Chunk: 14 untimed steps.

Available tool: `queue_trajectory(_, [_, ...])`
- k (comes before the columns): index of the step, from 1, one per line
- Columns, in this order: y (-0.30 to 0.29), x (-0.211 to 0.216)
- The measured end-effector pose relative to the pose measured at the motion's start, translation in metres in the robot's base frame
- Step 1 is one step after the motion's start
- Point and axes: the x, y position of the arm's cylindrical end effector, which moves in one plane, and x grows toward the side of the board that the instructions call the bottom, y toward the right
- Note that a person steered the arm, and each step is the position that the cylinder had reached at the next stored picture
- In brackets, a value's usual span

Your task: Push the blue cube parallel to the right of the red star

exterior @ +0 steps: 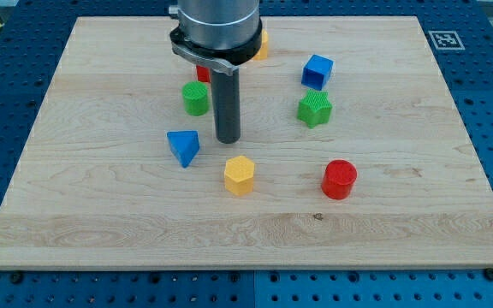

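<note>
The blue cube sits on the wooden board toward the view's upper right. The red star is mostly hidden behind the arm's grey housing; only a small red edge shows above the green cylinder. My tip rests on the board near the middle, to the lower left of the blue cube and well apart from it. It stands just right of the green cylinder and above the yellow block.
A green cylinder is left of the rod. A blue triangular block and a yellow hexagonal block lie below it. A green star-like block sits under the blue cube. A red cylinder is lower right. A yellow block peeks from behind the arm.
</note>
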Motion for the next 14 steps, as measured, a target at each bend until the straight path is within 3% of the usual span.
queue_trajectory(3, [0.126, 0.005])
queue_trajectory(5, [0.144, -0.021])
queue_trajectory(6, [0.158, -0.066])
queue_trajectory(8, [0.161, -0.095])
queue_trajectory(9, [0.169, -0.131])
queue_trajectory(14, [0.167, -0.126])
